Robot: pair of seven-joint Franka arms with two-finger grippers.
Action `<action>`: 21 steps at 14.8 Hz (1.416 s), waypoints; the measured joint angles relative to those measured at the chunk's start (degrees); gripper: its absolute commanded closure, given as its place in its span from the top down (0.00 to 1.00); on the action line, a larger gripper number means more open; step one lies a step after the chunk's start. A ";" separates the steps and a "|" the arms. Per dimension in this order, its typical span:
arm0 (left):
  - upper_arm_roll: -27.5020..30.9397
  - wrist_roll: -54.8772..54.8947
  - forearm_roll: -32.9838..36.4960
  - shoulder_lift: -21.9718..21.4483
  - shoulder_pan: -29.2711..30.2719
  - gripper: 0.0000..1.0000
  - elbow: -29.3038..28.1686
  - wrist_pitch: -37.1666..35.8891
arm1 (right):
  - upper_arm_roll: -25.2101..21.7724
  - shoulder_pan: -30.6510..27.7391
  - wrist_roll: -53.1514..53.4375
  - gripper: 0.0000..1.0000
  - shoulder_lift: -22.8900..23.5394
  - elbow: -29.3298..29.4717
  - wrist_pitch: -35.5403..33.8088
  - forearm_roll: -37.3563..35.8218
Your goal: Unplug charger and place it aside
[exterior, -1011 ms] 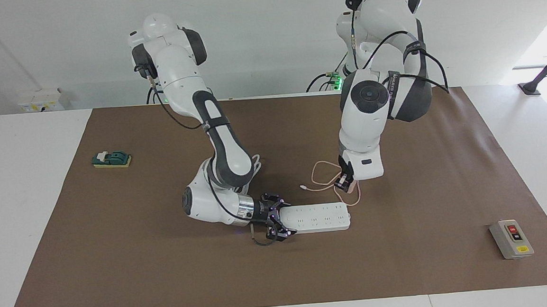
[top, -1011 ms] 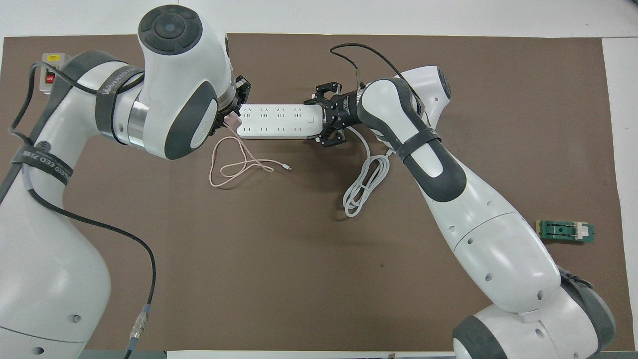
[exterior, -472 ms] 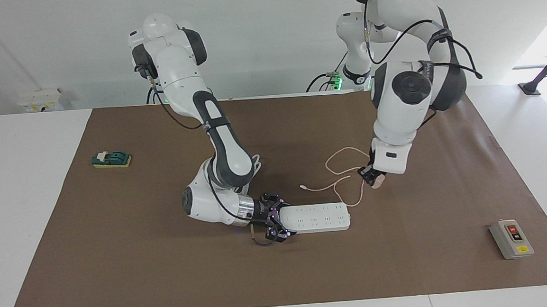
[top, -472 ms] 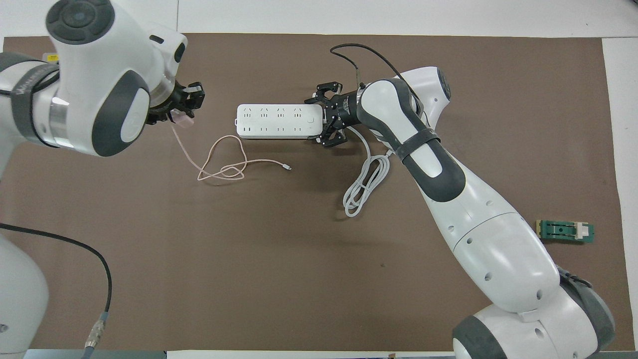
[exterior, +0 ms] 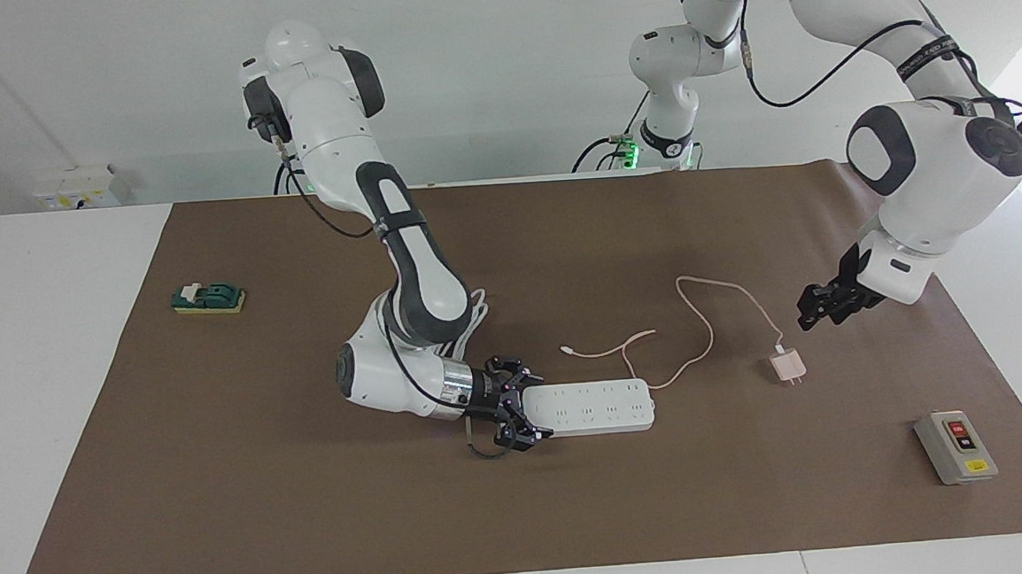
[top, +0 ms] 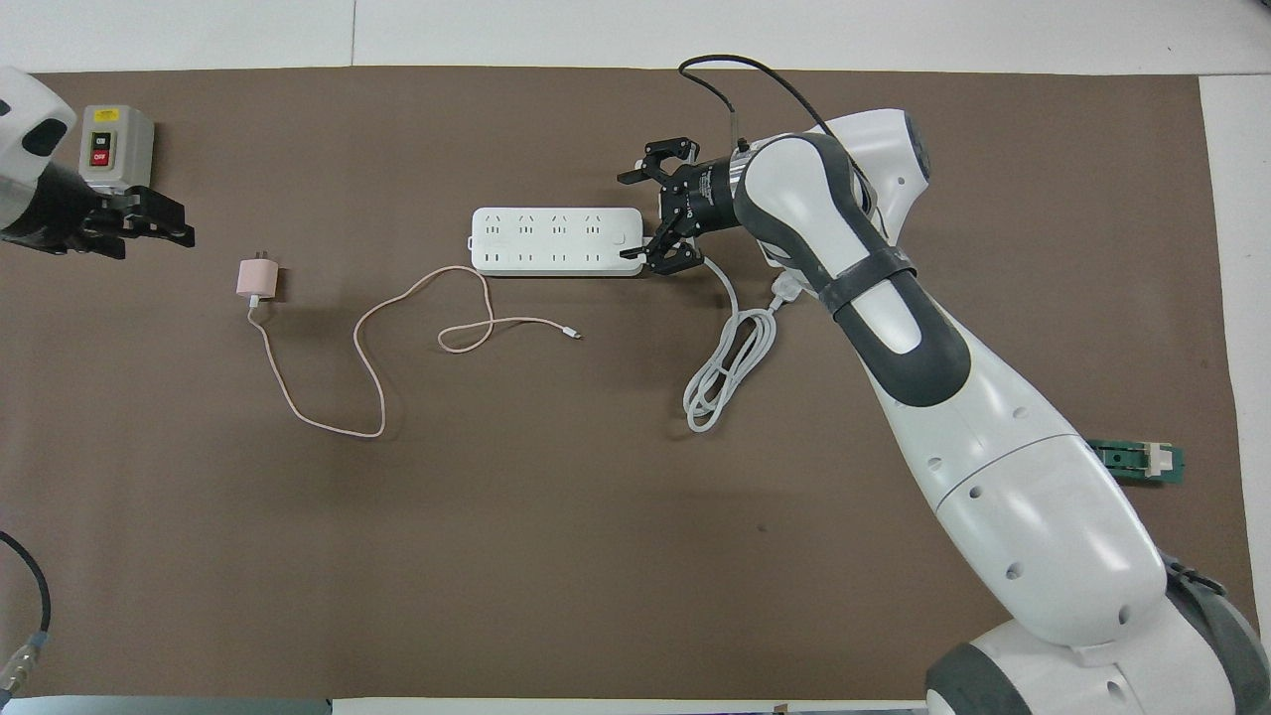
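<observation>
The charger is out and lying on the mat.

The small pale-pink cube charger [exterior: 786,366] with 2 metal prongs rests apart from the long white power strip [exterior: 589,407], toward the left arm's end, so it looks put aside. The left gripper [exterior: 818,306] hangs empty above the mat near it, fingers apart. The right gripper [exterior: 509,404] is spread and lifting away from the strip's end.

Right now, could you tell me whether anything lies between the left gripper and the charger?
Nothing visible does. The charger lies unplugged on the brown mat, apart from the power strip, and the left gripper hangs beside it with only bare mat between them.
</observation>
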 measured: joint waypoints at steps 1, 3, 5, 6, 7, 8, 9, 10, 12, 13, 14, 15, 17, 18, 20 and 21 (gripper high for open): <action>0.03 0.87 -0.01 -0.10 1.31 1.00 0.89 0.00 | -0.38 -0.72 0.21 1.00 -1.77 -1.05 -1.47 -0.30; 0.23 1.17 0.00 -0.70 2.24 1.00 3.24 -0.59 | -1.73 -1.94 0.27 1.00 -5.68 -3.35 -5.95 -3.41; 0.99 1.17 0.00 -1.90 2.19 1.00 5.80 -2.97 | -3.29 -2.49 0.29 1.00 -9.17 -4.73 -10.76 -8.38; 1.31 1.17 0.00 -2.88 2.19 1.00 7.14 -4.57 | -4.10 -2.56 0.29 1.00 -10.77 -5.14 -13.24 -10.98; 1.49 1.17 0.00 -4.20 2.19 1.00 8.19 -5.94 | -4.83 -2.70 0.28 1.00 -12.28 -5.38 -15.54 -13.57; 1.53 1.16 0.00 -5.78 2.19 1.00 8.80 -6.85 | -5.33 -3.09 0.00 1.00 -13.81 -5.53 -17.69 -16.30; 1.53 0.97 0.00 -7.37 2.16 1.00 9.03 -7.69 | -5.56 -3.77 -0.92 1.00 -15.29 -5.62 -19.74 -19.01; 1.51 0.41 0.00 -8.86 2.10 1.00 9.07 -9.12 | -5.63 -4.62 -2.75 1.00 -16.74 -5.66 -21.91 -21.52; 1.27 -1.96 0.00 -11.66 1.89 1.00 9.06 -14.41 | -5.76 -6.80 -8.09 1.00 -19.88 -5.75 -27.05 -26.13; 1.13 -2.91 0.00 -12.73 1.64 1.00 9.05 -17.02 | -5.81 -8.02 -11.28 1.00 -21.37 -5.80 -29.59 -28.25; 1.02 -3.80 -0.01 -13.55 1.11 1.00 9.02 -18.92 | -5.88 -9.43 -15.05 1.00 -22.86 -5.86 -32.19 -30.42; 0.88 -5.09 -0.01 -14.07 0.22 1.00 9.00 -20.11 | -5.95 -10.97 -19.46 1.00 -24.26 -5.92 -34.71 -32.56; 0.71 -8.37 0.05 -14.66 -2.52 1.00 8.39 -21.52 | -6.01 -13.80 -30.48 1.00 -26.66 -6.04 -39.16 -37.73; 0.61 -9.54 0.51 -14.90 -4.14 1.00 7.58 -21.61 | -6.02 -14.75 -37.07 1.00 -27.74 -6.11 -40.68 -41.29; 0.34 -10.33 1.57 -15.94 -7.11 1.00 4.76 -21.58 | -6.03 -15.43 -49.70 1.00 -29.60 -6.30 -41.76 -48.43; 0.27 -10.45 1.69 -16.72 -8.43 1.00 3.19 -21.49 | -6.02 -15.56 -55.02 1.00 -30.38 -6.36 -41.81 -51.28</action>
